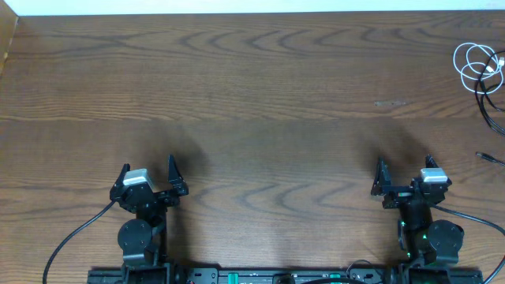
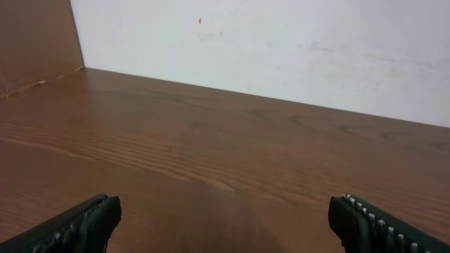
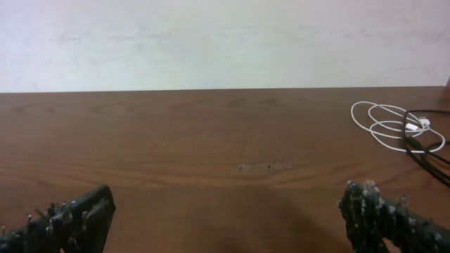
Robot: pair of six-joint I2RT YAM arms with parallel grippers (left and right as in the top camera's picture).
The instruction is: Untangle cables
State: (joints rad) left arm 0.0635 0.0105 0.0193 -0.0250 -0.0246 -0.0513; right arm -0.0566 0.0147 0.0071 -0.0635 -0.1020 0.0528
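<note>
Cables [image 1: 481, 76] tangle at right edge, black one cut off.

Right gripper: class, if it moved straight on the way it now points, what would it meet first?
Nothing nearby: the right gripper, open, faces bare table, then probably the white wall. The white cable and black cable lie off to its right.
</note>
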